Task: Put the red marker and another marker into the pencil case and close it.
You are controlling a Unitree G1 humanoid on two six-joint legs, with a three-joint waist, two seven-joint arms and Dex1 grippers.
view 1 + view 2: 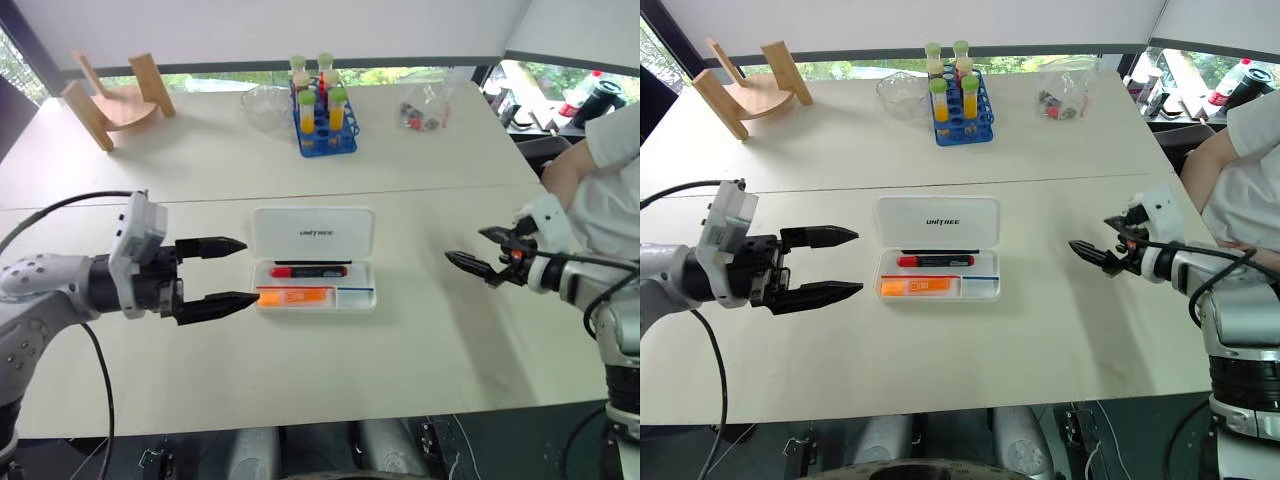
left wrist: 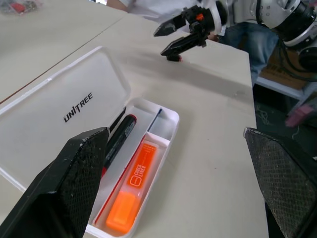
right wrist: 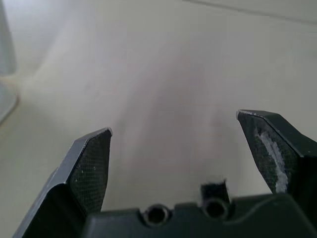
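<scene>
left arm comes in from the l side, forearm roughly level, wrist bent so the left gripper (image 1: pixel 235 272) points across to the r. its jaws stand wide apart, one finger above the other, both black fingertips (image 1: pixel 228 245) tapering to points, nothing btwn them.

right arm comes in from the r side, elbow out, wrist angled in twd centre and slightly down. right gripper (image 1: pixel 475 252) hangs just above the desk, jaws spread, nothing held; in the right wrist view both pads (image 3: pixel 91 163) stand well apart w/ a black marker's end showing low btwn.

the two grippers face each other, well apart.
</scene>
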